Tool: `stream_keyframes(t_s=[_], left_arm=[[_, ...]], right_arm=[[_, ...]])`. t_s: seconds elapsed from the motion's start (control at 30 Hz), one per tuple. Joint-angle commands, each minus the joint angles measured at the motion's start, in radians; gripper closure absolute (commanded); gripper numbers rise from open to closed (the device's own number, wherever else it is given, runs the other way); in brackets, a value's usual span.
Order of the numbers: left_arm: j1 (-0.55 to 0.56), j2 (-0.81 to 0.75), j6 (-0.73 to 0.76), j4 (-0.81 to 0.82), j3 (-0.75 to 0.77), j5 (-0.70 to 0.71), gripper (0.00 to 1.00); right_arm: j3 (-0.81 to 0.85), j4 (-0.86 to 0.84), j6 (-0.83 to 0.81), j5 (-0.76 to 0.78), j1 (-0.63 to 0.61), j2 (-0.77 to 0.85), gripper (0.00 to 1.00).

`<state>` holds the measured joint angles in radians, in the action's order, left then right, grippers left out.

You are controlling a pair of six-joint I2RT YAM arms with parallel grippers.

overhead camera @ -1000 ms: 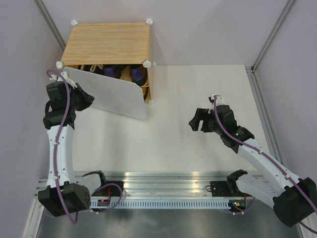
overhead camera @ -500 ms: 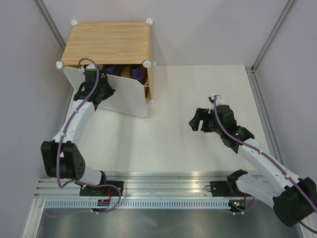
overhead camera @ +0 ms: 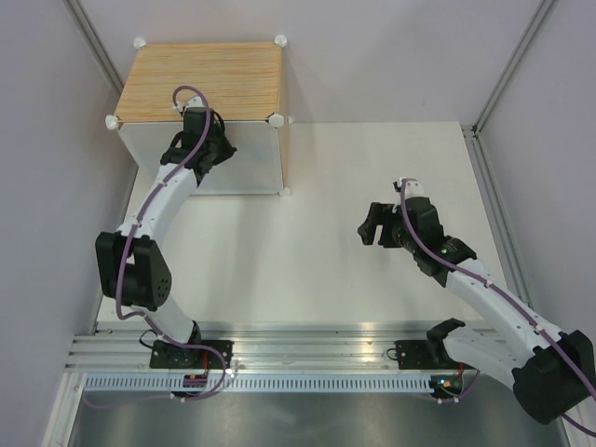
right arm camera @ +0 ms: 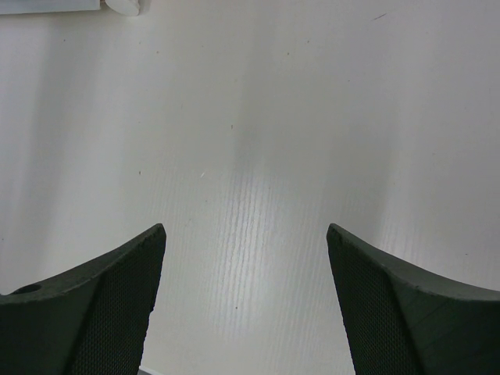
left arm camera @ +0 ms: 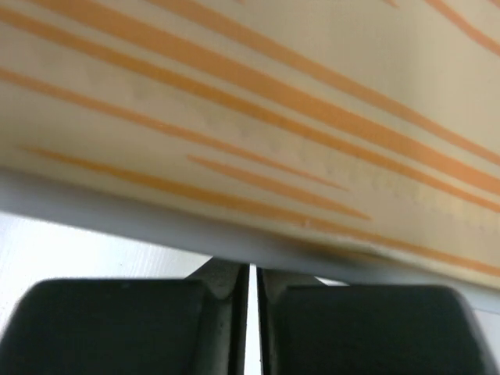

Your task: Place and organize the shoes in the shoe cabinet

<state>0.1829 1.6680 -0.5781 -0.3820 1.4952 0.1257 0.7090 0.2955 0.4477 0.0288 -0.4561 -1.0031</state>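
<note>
The shoe cabinet point(overhead camera: 205, 79) stands at the back left, light wood grain on top, its pale door point(overhead camera: 256, 163) flat against the front. The shoes are hidden behind that door. My left gripper point(overhead camera: 216, 142) is shut, with nothing between its fingers, and rests against the upper part of the door just under the cabinet's top edge. In the left wrist view my left gripper point(left arm camera: 252, 312) shows only a thin slit, with the wood-grain panel point(left arm camera: 273, 117) close above it. My right gripper point(overhead camera: 371, 226) hovers open and empty over the white table point(overhead camera: 372, 168), right of centre; my right gripper point(right arm camera: 246, 297) has only bare table between its fingers.
White round connectors mark the cabinet corners, one point(overhead camera: 286, 192) at the front right foot and the same one point(right arm camera: 125, 6) in the right wrist view. An aluminium rail point(overhead camera: 307, 349) runs along the near edge. Grey walls close in on the left and right.
The left arm swung in from the left and pushed the door shut against the cabinet, hiding the shoes. The right arm has stayed put.
</note>
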Motion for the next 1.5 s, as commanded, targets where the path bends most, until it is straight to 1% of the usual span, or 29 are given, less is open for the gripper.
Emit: stream_keyframes(t_s=[0.0, 0.07, 0.1, 0.13, 0.17, 0.27, 0.33, 0.37, 0.43, 0.47, 0.53, 0.57, 0.6, 0.67, 0.77, 0.8, 0.83, 0.87, 0.9, 0.93, 0.97, 1.03, 1.07, 1.17, 1.3, 1.4, 1.47], left_arm=[[-0.005, -0.046, 0.049, 0.1, -0.012, -0.014, 0.89], [-0.005, -0.109, 0.066, 0.098, -0.055, -0.032, 0.79], [-0.005, -0.134, 0.076, 0.091, -0.07, -0.041, 0.69], [-0.005, -0.16, 0.081, 0.088, -0.084, -0.041, 0.65], [-0.005, -0.216, 0.09, 0.083, -0.107, -0.041, 0.6], [-0.006, -0.313, 0.112, -0.012, -0.104, 0.005, 0.51], [-0.007, -0.368, 0.141, -0.061, -0.113, -0.009, 0.48], [-0.007, -0.429, 0.15, -0.084, -0.14, -0.023, 0.44], [-0.007, -0.491, 0.159, -0.09, -0.183, -0.052, 0.41], [-0.005, -0.529, 0.164, -0.093, -0.241, -0.066, 0.39], [-0.006, -0.622, 0.176, -0.092, -0.3, -0.067, 0.37], [-0.005, -0.646, 0.184, -0.093, -0.34, -0.054, 0.32], [-0.006, -0.684, 0.214, -0.098, -0.351, -0.046, 0.31], [-0.007, -0.714, 0.241, -0.124, -0.36, -0.047, 0.28], [-0.002, -0.781, 0.262, -0.149, -0.372, -0.087, 0.27], [0.004, -0.806, 0.258, -0.137, -0.391, -0.115, 0.27], [0.007, -0.868, 0.258, -0.115, -0.415, -0.121, 0.27], [0.009, -0.901, 0.259, -0.085, -0.485, -0.148, 0.26], [0.012, -0.93, 0.271, -0.022, -0.521, -0.164, 0.25], [0.015, -0.962, 0.274, 0.001, -0.553, -0.156, 0.25], [0.018, -1.017, 0.277, 0.026, -0.613, -0.144, 0.24], [0.03, -1.07, 0.285, 0.08, -0.665, -0.13, 0.22], [0.035, -1.106, 0.287, 0.092, -0.705, -0.1, 0.21], [0.058, -1.122, 0.293, 0.112, -0.748, -0.066, 0.18], [0.064, -1.091, 0.288, 0.083, -0.753, -0.08, 0.07], [0.064, -1.094, 0.271, 0.078, -0.759, -0.095, 0.03], [0.064, -1.094, 0.27, 0.069, -0.762, -0.081, 0.01]], right_arm=[[0.006, -0.012, -0.01, 0.033, -0.004, -0.002, 0.13], [0.006, -0.01, -0.009, 0.037, -0.004, -0.002, 0.13], [0.006, -0.007, -0.009, 0.036, -0.004, 0.0, 0.13], [0.007, -0.007, -0.009, 0.034, -0.004, -0.003, 0.13], [0.007, -0.006, -0.009, 0.034, -0.004, 0.0, 0.13], [0.007, -0.002, -0.01, 0.034, -0.006, 0.003, 0.13], [0.009, -0.002, -0.01, 0.034, -0.006, 0.0, 0.13], [0.012, -0.002, -0.01, 0.031, -0.007, -0.005, 0.13], [0.017, 0.001, -0.012, 0.031, -0.004, -0.012, 0.13], [0.024, 0.002, -0.012, 0.036, -0.006, -0.02, 0.13], [0.036, 0.013, -0.018, 0.054, -0.006, -0.025, 0.12], [0.049, 0.017, -0.018, 0.074, -0.006, -0.023, 0.12], [0.052, 0.024, -0.017, 0.106, -0.007, -0.023, 0.11], [0.06, 0.031, -0.018, 0.132, -0.004, -0.016, 0.11], [0.081, 0.05, -0.014, 0.16, -0.006, -0.019, 0.1], [0.087, 0.057, -0.011, 0.178, -0.006, -0.02, 0.1], [0.093, 0.06, -0.006, 0.184, -0.006, -0.022, 0.1], [0.107, 0.063, 0.0, 0.197, -0.006, -0.025, 0.1], [0.115, 0.074, 0.003, 0.215, -0.006, -0.023, 0.1], [0.125, 0.076, 0.005, 0.226, -0.006, -0.025, 0.09], [0.145, 0.079, 0.003, 0.238, -0.006, -0.025, 0.07], [0.182, 0.09, -0.004, 0.287, -0.006, -0.025, 0.04], [0.194, 0.093, -0.009, 0.302, -0.006, -0.026, 0.03], [0.228, 0.097, -0.03, 0.361, -0.006, -0.026, 0.02], [0.233, 0.099, -0.04, 0.436, -0.004, -0.017, 0.02], [0.21, 0.099, -0.014, 0.512, -0.006, -0.002, 0.02], [0.201, 0.099, -0.001, 0.519, -0.006, 0.003, 0.02]])
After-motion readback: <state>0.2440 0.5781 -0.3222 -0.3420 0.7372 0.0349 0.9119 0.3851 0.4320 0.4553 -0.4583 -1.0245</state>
